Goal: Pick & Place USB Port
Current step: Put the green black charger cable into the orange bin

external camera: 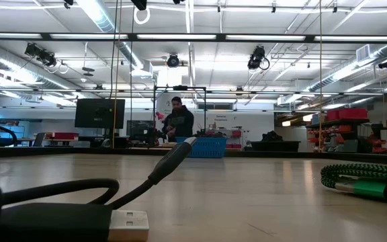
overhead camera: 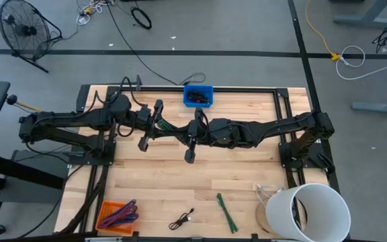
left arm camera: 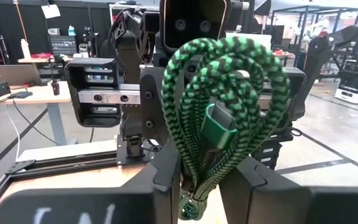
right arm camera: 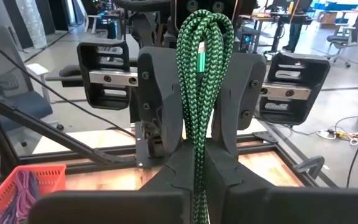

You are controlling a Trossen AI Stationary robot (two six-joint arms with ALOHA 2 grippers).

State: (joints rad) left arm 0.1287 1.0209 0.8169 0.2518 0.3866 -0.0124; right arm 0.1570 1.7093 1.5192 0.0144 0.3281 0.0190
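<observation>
both arms met above the middle of the desk, nearer its far edge. between them hung a green braided usb cable (left arm camera: 219, 118), folded in loops. the left gripper (left arm camera: 197, 180) had its fingers pressed against the lower end of the bundle. the right gripper (right arm camera: 194, 168) was clamped on the same cable, its fingers tight on the strands. a blue bin (overhead camera: 198, 95) stood at the far edge, an orange basket (overhead camera: 116, 216) at the near left corner, and a white bucket (overhead camera: 311, 212) at the near right corner.
</observation>
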